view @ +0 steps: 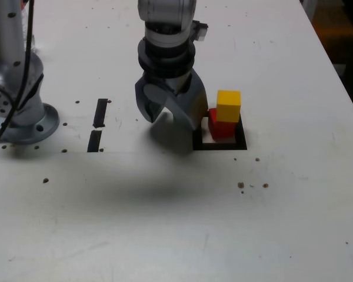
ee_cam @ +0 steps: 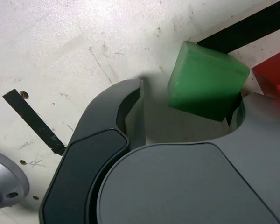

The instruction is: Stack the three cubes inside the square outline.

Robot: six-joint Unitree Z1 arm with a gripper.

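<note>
Claw (ee_cam: 186,121) spread around green cube (ee_cam: 206,87) at stack's 9 o'clock; close squarely, lift clear above yellow cube (view: 228,105), avoid nudging red cube (view: 220,127).

No legible text or labels.

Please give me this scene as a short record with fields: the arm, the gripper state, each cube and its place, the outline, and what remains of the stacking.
arm: one grey robot arm, over the white table
gripper: open, jaws apart
green cube: between the jaws, against one of them, the other apart; hidden in the exterior view
red cube: inside the black tape square outline
yellow cube: stacked on the red one
tape strips: two short black ones, at the exterior view's left
remaining: the green one is not yet on the stack
</note>
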